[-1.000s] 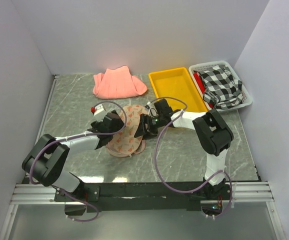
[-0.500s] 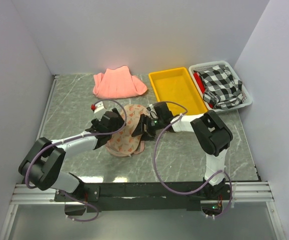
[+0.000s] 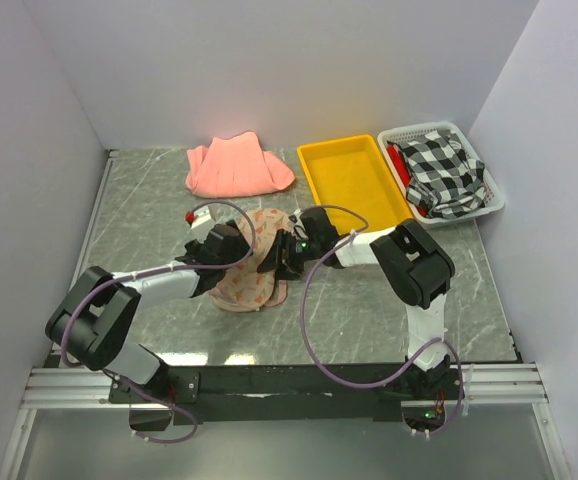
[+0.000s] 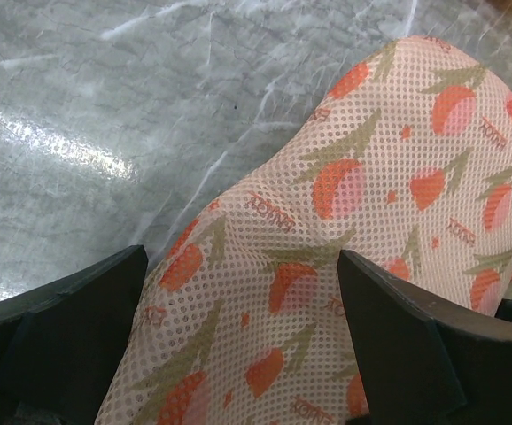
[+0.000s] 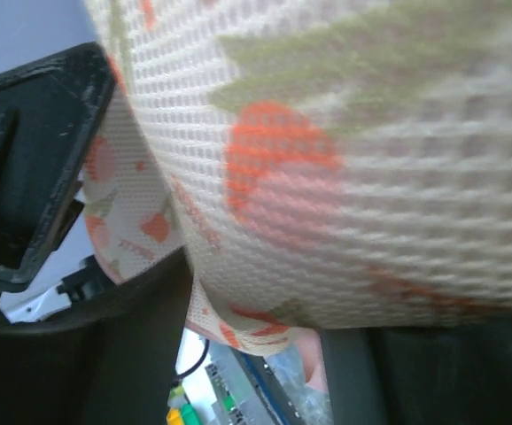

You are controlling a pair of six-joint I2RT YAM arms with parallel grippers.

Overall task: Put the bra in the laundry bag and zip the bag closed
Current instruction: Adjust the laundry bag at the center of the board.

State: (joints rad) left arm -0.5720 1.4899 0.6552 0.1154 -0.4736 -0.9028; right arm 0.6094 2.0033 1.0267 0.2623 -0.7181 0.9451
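Laundry bag (image 3: 252, 275) lies puffed on the table (image 3: 149, 215) between your two arms, which reach in from either side, probably so one can steady it while the other works the edge. Your left end effector (image 4: 241, 257) stands wide apart, straddling a raised fold of the mesh without pinching it, placed to pin or grip. Your right end effector (image 3: 277, 257) is pressed against the laundry bag's opposite edge. The mesh fills its camera, so you cannot tell whether it clamps the fabric. The bra shows in no view. Judging by the bulge, it probably sits inside, leaving only the closing.
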